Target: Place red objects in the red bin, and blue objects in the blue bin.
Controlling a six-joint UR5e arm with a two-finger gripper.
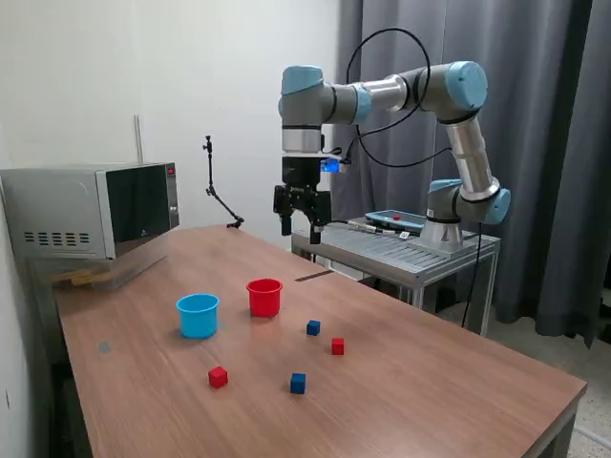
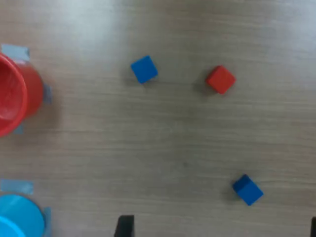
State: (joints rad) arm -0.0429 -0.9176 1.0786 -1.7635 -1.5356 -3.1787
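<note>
On the wooden table stand the red bin and the light blue bin, side by side. Two red cubes and two dark blue cubes lie scattered in front of the bins. The wrist view shows one red cube and both blue cubes. My gripper hangs high above the table in front of the bins, its fingers spread apart and empty.
A microwave sits at the table's far corner on the exterior view's left. A metal stand carrying the arm's base adjoins the table at the back. A thin black articulated holder rises near the wall.
</note>
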